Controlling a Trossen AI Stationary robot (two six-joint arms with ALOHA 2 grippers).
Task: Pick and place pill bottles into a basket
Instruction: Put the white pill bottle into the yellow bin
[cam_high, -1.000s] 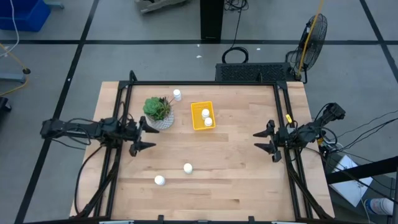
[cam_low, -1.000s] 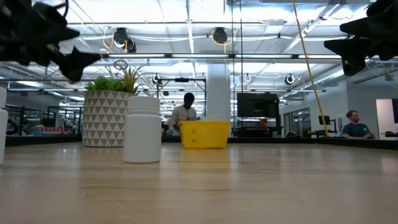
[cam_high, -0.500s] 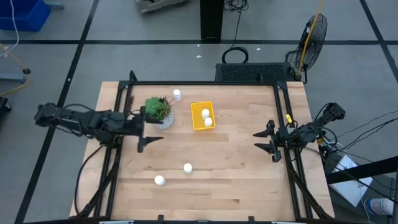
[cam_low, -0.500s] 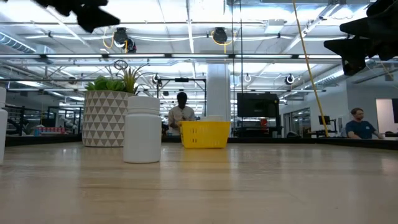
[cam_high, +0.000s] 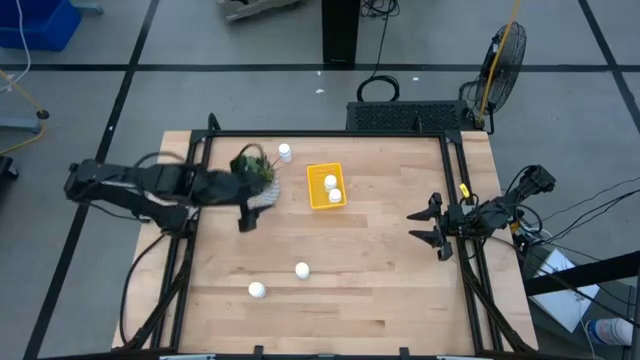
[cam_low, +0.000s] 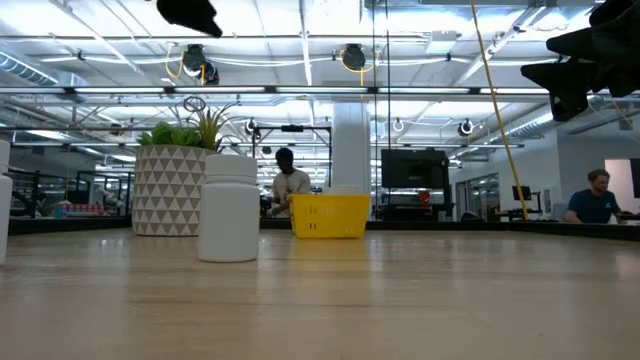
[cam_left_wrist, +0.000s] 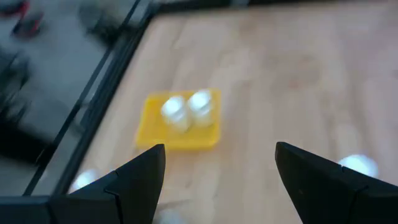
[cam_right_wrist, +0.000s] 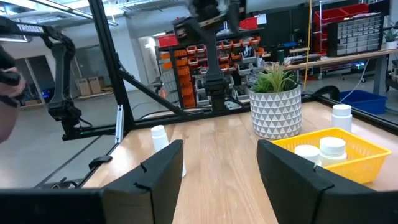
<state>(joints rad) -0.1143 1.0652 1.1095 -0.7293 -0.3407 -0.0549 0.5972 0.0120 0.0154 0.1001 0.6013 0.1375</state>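
— Where is the left gripper (cam_high: 247, 207) now?

— It has swung in over the table. A second ago it hung near the left edge of the table, beside the plant pot (cam_high: 262, 194). Now it sits right by the pot, partly over it, and its arm reaches in from the left side. Its fingers (cam_left_wrist: 134, 180) are spread wide apart and hold nothing. Seen from table height, it has climbed too: just a dark tip (cam_low: 190, 14) shows at the top.

— What can its own camera see?

— The yellow basket (cam_left_wrist: 179, 120) past the two fingers, with two white pill bottles (cam_left_wrist: 186, 109) inside, side by side. It looks a bit blurry.

— And the right gripper (cam_high: 432, 226)?

— It has not moved. It waits at the right edge of the table, fingers (cam_right_wrist: 146, 180) partly open, empty.

— Where are the bottles?

— Two are in the basket (cam_high: 326, 186), which sits near the far middle of the table, just right of the plant. One bottle (cam_high: 285, 152) stands behind the plant, near the far edge. Two more are on the bare wood toward the near side, one (cam_high: 302, 270) near the middle and one (cam_high: 257, 290) a bit left of it. None of them has moved.

— Anything else?

— Far off in the room, a person (cam_low: 287, 182) behind the basket has stepped a little to the left, and another person (cam_low: 597, 198) on the right has shifted right.
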